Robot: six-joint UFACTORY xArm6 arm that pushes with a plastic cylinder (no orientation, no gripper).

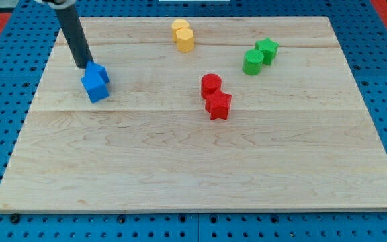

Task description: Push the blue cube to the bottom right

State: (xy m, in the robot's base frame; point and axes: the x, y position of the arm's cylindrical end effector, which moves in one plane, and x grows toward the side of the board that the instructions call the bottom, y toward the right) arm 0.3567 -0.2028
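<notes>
A blue cube (94,86) sits at the board's upper left, with a second blue block (100,72) touching it just above and to the right. My tip (83,66) is at the upper left of this blue pair, right beside the upper blue block. The dark rod rises from there to the view's top left corner.
Two yellow blocks (183,35) sit together at the top centre. A green cylinder (252,62) and a green star (268,49) sit at the upper right. A red cylinder (211,85) and a red star (218,105) sit near the centre. The wooden board (200,175) lies on a blue pegboard.
</notes>
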